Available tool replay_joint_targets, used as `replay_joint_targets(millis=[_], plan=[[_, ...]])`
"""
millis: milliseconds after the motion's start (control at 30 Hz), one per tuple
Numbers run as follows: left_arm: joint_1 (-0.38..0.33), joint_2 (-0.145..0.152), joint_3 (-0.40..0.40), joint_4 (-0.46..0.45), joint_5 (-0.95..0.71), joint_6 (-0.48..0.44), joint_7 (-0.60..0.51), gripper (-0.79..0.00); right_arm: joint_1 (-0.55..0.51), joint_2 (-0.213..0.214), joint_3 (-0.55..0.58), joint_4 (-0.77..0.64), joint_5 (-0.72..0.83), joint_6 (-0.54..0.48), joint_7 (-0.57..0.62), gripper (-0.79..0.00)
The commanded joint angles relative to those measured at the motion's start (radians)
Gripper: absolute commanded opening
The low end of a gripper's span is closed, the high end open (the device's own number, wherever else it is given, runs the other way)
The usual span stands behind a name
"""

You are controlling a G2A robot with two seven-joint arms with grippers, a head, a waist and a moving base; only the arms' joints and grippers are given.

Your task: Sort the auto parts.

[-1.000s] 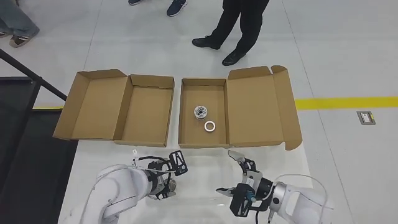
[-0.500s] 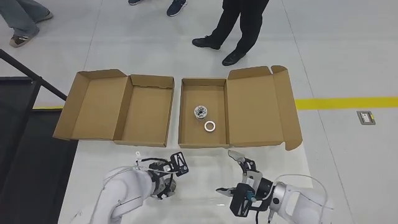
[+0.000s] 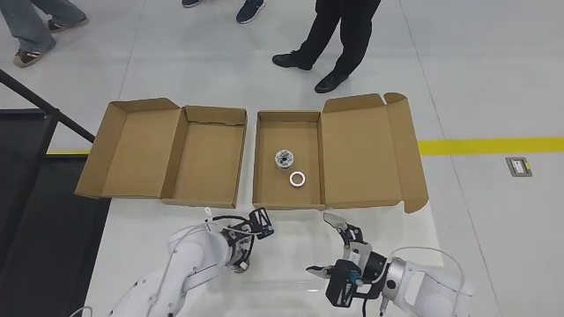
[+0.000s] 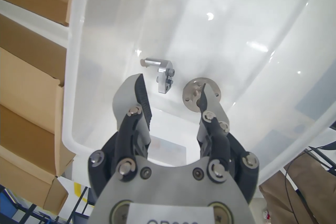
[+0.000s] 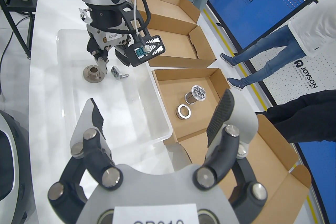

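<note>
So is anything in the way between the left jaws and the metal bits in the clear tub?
No, nothing visible. The open left jaws sit right by the bracket and round flange inside the tub.

Left box (image 3: 207, 163) and right box (image 3: 287, 125) sat open on the worktop (image 3: 282, 229). Right box held ring (image 3: 298, 178) and cylindrical part (image 3: 284, 158).

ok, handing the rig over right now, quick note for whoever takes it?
Left pincer: open, down in the clear bin, next to the flange and clamp block, gripping neither.
Right pincer: open, holding nothing, above the table near the bin.
Done: metal cylinder and metal ring lie in the right cardboard box.
Left: flange and clamp block to sort out of the bin.
</note>
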Motion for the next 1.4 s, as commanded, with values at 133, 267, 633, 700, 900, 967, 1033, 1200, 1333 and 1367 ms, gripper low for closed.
replay_joint_targets(millis=[133,267,633,700,900,967,1033,1200,1333,1367], plan=[[-0.035,-0.012,0.024,0.066,-0.005,-0.001,0.005,-0.425,0.000,0.000,0.000,0.000,0.000,0.000,0.000,0.000],[-0.052,-0.019,0.040,0.100,-0.003,-0.002,0.010,-0.437,0.000,0.000,0.000,0.000,0.000,0.000,0.000,0.000],[-0.077,-0.033,0.055,0.147,-0.032,-0.003,-0.010,-0.468,0.000,0.000,0.000,0.000,0.000,0.000,0.000,0.000],[-0.079,-0.034,0.056,0.151,-0.036,-0.003,-0.012,-0.477,0.000,0.000,0.000,0.000,0.000,0.000,0.000,0.000],[-0.090,-0.040,0.065,0.184,-0.044,-0.010,-0.011,-0.489,0.000,0.000,0.000,0.000,0.000,0.000,0.000,0.000],[-0.094,-0.043,0.070,0.192,-0.046,-0.011,-0.012,-0.514,0.000,0.000,0.000,0.000,0.000,0.000,0.000,0.000],[-0.098,-0.045,0.073,0.197,-0.047,-0.011,-0.012,-0.570,0.000,0.000,0.000,0.000,0.000,0.000,0.000,0.000],[-0.103,-0.047,0.073,0.201,-0.046,-0.012,-0.013,-0.785,0.000,0.000,0.000,0.000,0.000,0.000,0.000,0.000],[-0.097,-0.045,0.060,0.180,-0.059,-0.023,-0.020,-0.785,0.000,0.000,0.000,0.000,0.000,0.000,0.000,0.000],[-0.094,-0.043,0.053,0.168,-0.067,-0.031,-0.025,-0.785,0.000,0.000,0.000,0.000,0.000,0.000,0.000,0.000]])
